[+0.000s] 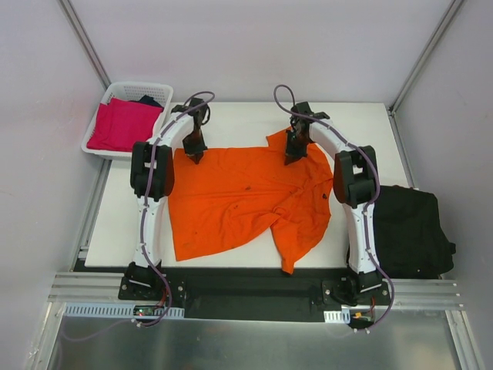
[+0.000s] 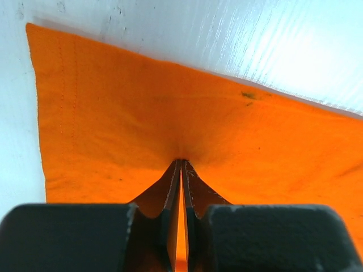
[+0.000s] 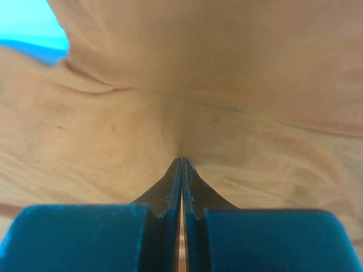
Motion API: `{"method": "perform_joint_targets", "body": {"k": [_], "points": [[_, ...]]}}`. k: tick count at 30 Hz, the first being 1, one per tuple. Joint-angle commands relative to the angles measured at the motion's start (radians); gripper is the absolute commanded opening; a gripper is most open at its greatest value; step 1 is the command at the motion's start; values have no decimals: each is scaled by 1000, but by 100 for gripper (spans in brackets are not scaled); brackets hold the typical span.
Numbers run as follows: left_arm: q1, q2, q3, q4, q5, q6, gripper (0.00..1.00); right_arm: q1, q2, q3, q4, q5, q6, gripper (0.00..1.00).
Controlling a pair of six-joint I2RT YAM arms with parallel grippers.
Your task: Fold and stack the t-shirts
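Orange t-shirt [image 1: 239,200] lies spread on the table [image 1: 246,123], rumpled on its right half, long axis running left to right between the two arms. Its far edge sits at both claws: left gripper [image 1: 194,152] on the far-left corner, right gripper [image 1: 295,154] on the far-right part. Both are clenched, each pinching a pucker of orange cloth. Judgement: a short slide toward the table's far edge, then letting go, comes next.

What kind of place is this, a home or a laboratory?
Most likely a laboratory robot cell, not a home: plain white walls framed by aluminium posts, a left arm and a right arm mounted at the edge of a white table, and an orange t-shirt spread there as working material.
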Motion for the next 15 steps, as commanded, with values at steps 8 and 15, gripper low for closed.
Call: {"method": "perform_joint_targets", "body": {"k": [8, 15], "points": [[48, 99, 104, 23, 29, 28, 5, -18, 76, 38, 133, -99, 48, 1], [75, 179, 256, 26, 75, 22, 11, -39, 129, 80, 204, -125, 83, 1]]}}
